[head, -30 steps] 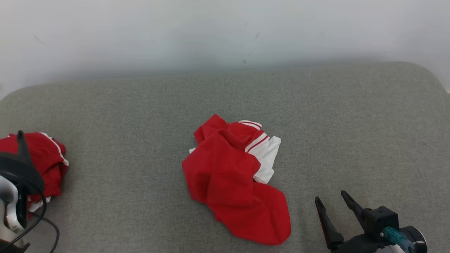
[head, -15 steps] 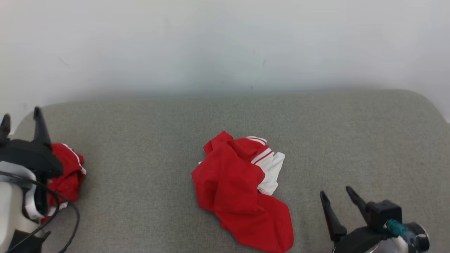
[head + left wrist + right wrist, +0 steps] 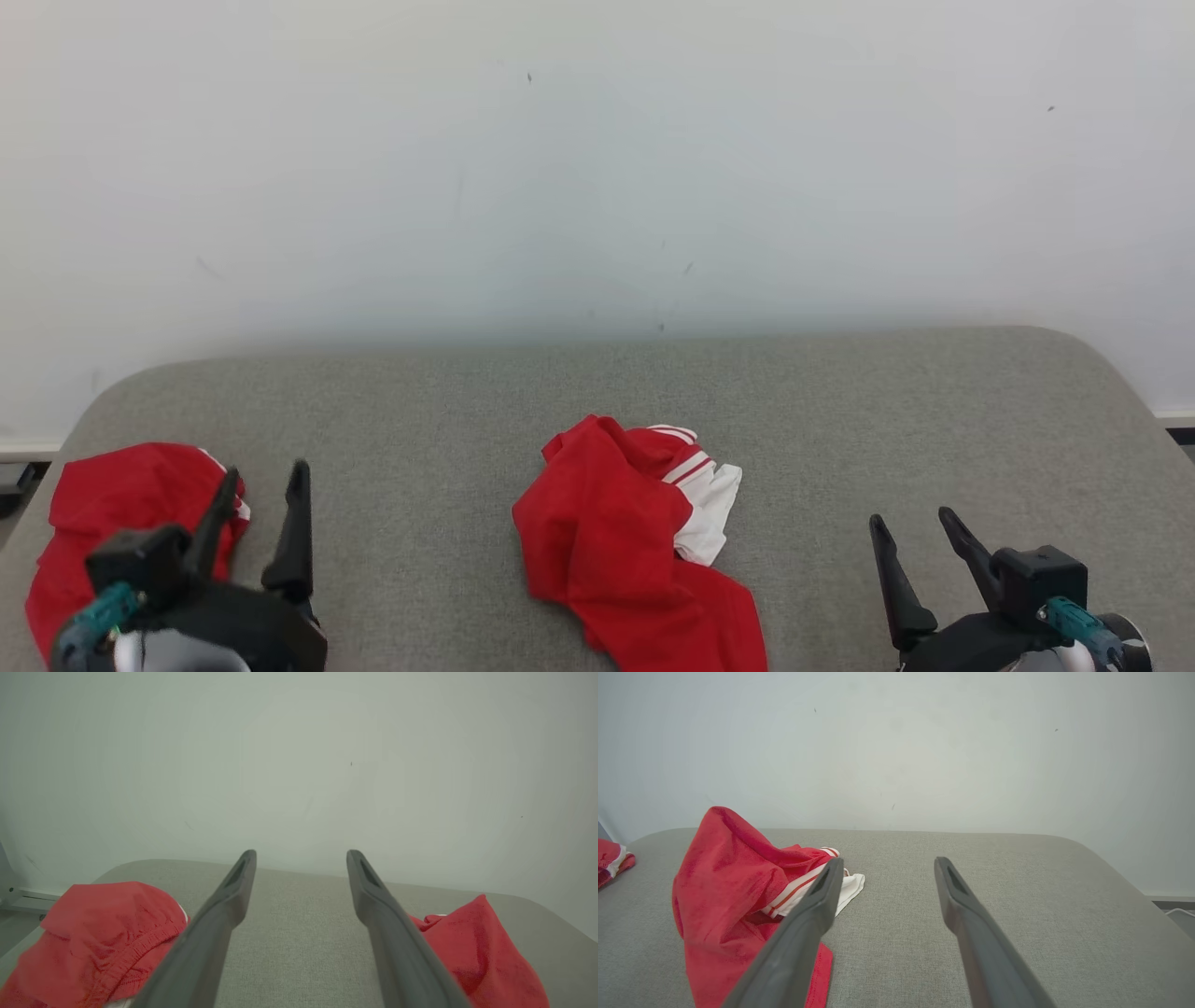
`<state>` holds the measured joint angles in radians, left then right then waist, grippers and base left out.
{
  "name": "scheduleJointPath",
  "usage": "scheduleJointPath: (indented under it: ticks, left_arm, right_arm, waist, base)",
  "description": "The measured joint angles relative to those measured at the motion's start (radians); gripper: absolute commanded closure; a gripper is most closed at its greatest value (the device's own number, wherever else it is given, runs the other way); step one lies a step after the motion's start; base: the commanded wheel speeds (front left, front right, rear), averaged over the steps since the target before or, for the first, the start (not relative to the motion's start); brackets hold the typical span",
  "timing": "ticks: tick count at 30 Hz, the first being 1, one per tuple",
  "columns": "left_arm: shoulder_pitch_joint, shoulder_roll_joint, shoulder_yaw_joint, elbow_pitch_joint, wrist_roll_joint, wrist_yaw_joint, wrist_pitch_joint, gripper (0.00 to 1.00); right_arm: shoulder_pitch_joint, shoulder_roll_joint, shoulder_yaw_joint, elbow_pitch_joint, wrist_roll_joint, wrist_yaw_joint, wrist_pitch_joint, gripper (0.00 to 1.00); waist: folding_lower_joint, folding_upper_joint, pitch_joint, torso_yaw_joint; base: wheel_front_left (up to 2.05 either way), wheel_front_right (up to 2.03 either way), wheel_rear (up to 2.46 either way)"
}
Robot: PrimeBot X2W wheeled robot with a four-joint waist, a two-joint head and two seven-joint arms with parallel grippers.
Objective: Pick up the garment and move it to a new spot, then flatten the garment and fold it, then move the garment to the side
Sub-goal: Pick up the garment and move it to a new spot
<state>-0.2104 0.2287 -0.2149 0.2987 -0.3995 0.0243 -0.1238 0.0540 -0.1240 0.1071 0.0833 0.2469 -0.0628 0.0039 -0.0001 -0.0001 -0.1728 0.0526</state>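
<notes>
Garment [image 3: 616, 541] bunched between left gripper [image 3: 266, 471] and right gripper [image 3: 910, 516], both low, forward-pointing, jaws wide, empty

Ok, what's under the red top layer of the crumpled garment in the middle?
A white, red-striped part pokes out from under the red layer, on the grey cushion. The rest beneath is covered.

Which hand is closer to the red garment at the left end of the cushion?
Left. The left hand sits right beside the left-end garment, one finger overlapping its edge in the head view. The right hand is across the cushion, past the middle garment.
</notes>
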Motion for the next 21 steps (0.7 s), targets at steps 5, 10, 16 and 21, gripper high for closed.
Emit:
scheduleJointPath:
  ticks: [5,10,16,21]
  left_arm:
    - [0.129,-0.007,-0.029,-0.034,-0.005,-0.008,0.002,0.0]
    - [0.216,-0.006,-0.062,-0.078,-0.005,-0.025,0.013,0.0]
    - [0.276,-0.011,-0.049,-0.122,-0.007,0.002,0.007,0.0]
    - [0.342,-0.025,-0.037,-0.13,-0.015,0.027,0.007,0.0]
  right_arm:
    - [0.031,-0.003,-0.017,0.002,0.004,-0.008,-0.006,0.0]
    - [0.054,-0.007,-0.037,-0.002,0.018,-0.009,-0.014,0.0]
    - [0.064,-0.004,-0.046,0.001,0.034,-0.013,-0.023,0.0]
    - [0.086,-0.003,-0.053,0.008,0.035,-0.016,-0.032,0.0]
  waist:
    - [0.0,0.0001,-0.021,-0.027]
    - [0.0,0.0,-0.026,-0.052]
    - [0.0,0.0,-0.02,-0.076]
    - [0.0,0.0,-0.012,-0.082]
  base:
    - [0.0,0.0,0.0]
    - [0.0,0.0,0.0]
    - [0.0,0.0,0.0]
    - [0.0,0.0,0.0]
